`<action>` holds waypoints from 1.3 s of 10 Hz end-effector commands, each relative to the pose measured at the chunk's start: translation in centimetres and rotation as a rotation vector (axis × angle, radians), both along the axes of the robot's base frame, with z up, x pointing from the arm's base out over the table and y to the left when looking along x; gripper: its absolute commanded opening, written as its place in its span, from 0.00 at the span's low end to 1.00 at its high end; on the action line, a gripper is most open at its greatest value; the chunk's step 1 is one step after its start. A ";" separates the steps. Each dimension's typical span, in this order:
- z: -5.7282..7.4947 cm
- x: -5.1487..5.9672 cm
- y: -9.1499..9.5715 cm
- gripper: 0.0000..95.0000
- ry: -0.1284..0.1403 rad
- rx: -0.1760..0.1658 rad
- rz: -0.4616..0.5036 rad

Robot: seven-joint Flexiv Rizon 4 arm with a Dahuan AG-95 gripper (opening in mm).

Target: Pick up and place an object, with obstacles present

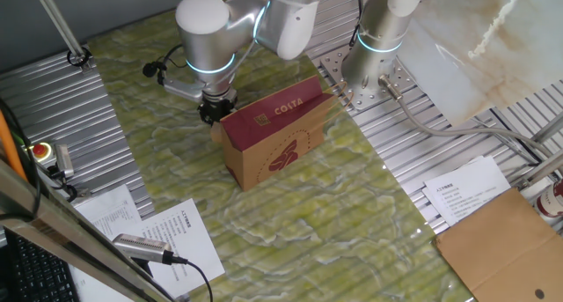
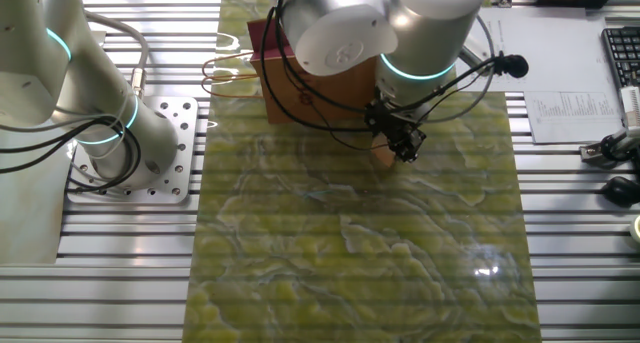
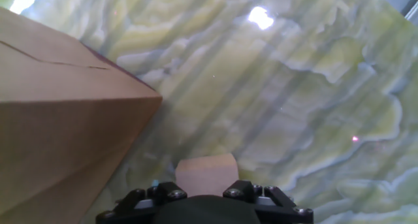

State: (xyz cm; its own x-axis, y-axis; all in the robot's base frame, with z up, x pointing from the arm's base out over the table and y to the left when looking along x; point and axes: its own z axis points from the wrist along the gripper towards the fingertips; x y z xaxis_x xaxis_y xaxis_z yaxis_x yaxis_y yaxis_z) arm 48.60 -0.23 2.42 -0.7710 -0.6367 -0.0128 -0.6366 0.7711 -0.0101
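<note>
Gripper (image 2: 399, 141) low over green marbled mat (image 2: 360, 253), upper centre of other fixed view, just right of carton (image 2: 310, 83). Hand view: small tan cube (image 3: 208, 173) at bottom centre, directly ahead of gripper (image 3: 206, 201) body, resting on mat (image 3: 294, 87); carton (image 3: 59, 132) wall fills left side, near cube. Fingertips out of sight, so cannot tell whether fingers grasp cube or stand apart. One fixed view: gripper (image 1: 216, 106) behind carton (image 1: 274, 135) at upper centre; cube hidden there. Printed sheets (image 1: 167, 232) at lower left.
</note>
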 end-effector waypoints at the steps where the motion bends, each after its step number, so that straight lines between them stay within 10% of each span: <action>1: 0.1 0.1 0.0 0.00 -0.002 0.003 -0.003; 5: 2.4 0.1 -0.2 0.00 -0.006 0.010 -0.044; 13: 11.2 -1.2 -1.0 0.00 -0.005 0.001 -0.162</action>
State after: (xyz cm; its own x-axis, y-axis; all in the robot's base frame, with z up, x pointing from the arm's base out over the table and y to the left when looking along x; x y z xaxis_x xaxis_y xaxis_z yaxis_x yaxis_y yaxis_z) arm 47.25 -1.26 13.81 -0.8576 -0.5140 -0.0198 -0.5139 0.8578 -0.0102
